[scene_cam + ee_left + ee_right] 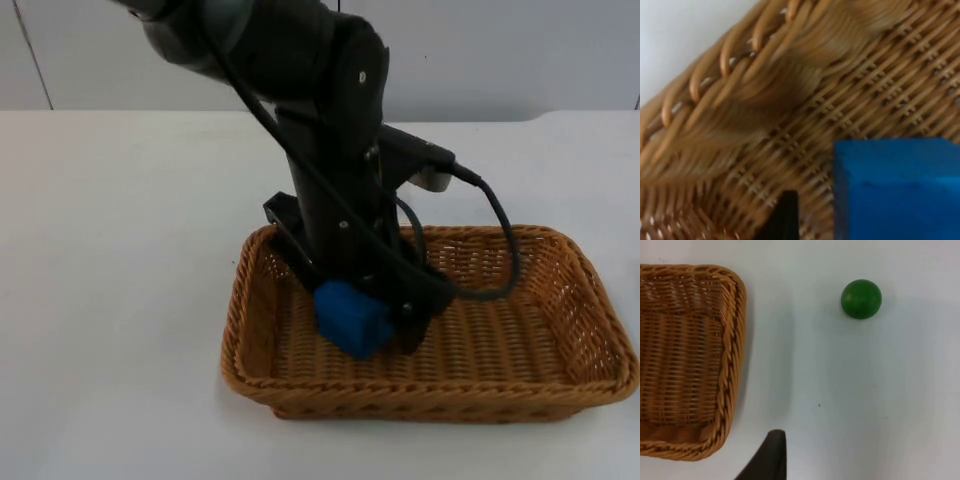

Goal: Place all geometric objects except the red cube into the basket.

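Wicker basket [560, 345] on the white table holds the left gripper [372, 322], releasing a blue block [351, 318] low inside; letting go early may tumble it, while a green ball [861, 299] lies outside near the waiting right arm.

We count one wicker basket [590, 300], one blue block [352, 318] at its centre-left, and one green ball [861, 299].
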### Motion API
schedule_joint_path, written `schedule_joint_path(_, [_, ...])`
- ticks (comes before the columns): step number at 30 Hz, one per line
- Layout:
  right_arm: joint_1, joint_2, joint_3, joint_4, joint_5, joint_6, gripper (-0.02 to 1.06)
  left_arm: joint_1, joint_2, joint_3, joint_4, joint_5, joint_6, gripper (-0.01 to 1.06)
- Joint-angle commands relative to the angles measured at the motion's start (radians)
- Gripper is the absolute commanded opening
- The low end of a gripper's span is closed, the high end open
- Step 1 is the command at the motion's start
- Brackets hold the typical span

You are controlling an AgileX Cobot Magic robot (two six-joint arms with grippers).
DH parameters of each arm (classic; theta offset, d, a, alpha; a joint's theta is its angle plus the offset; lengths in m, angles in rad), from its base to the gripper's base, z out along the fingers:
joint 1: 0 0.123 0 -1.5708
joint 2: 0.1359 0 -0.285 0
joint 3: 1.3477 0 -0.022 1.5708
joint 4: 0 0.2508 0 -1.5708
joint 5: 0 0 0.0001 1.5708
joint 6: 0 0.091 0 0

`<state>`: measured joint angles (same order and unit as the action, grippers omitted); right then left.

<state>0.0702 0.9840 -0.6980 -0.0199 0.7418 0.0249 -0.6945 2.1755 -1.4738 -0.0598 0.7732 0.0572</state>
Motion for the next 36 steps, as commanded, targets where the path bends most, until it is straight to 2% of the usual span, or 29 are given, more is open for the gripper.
schedule_joint_path(1, [-0.007,-0.002,-0.006,-0.004,-0.008,0.000,1.05,-0.005,-0.036,-0.023,-0.030,0.053,-0.009,1.00])
schedule_joint_path(5, [-0.007,-0.002,-0.006,-0.004,-0.006,0.000,1.05,-0.005,-0.109,-0.039,-0.028,0.124,0.002,1.00])
schedule_joint_path(9, [-0.007,-0.002,-0.006,-0.004,-0.006,0.000,1.05,-0.002,-0.177,-0.037,-0.028,0.126,0.019,1.00])
schedule_joint_path(17, [-0.007,-0.002,-0.006,-0.004,-0.006,0.000,1.05,0.065,-0.231,-0.031,-0.028,0.144,0.020,1.00])
schedule_joint_path(24, [-0.007,-0.002,-0.006,-0.004,-0.006,0.000,1.05,0.186,-0.315,0.131,-0.048,0.125,0.020,1.00])
schedule_joint_path(27, [-0.007,-0.002,-0.006,-0.002,-0.006,0.000,1.05,0.252,-0.400,0.255,-0.064,0.073,0.020,1.00])
schedule_joint_path(28, [-0.007,-0.002,-0.006,-0.002,-0.006,0.000,1.05,0.252,-0.400,0.255,-0.064,0.073,0.020,1.00])
schedule_joint_path(30, [-0.007,-0.002,-0.006,-0.002,-0.006,0.000,1.05,0.306,-0.459,0.318,-0.073,0.041,0.020,1.00])
schedule_joint_path(36, [-0.007,-0.002,-0.006,-0.002,-0.006,0.000,1.05,0.426,-0.591,0.434,-0.092,0.038,0.020,1.00])
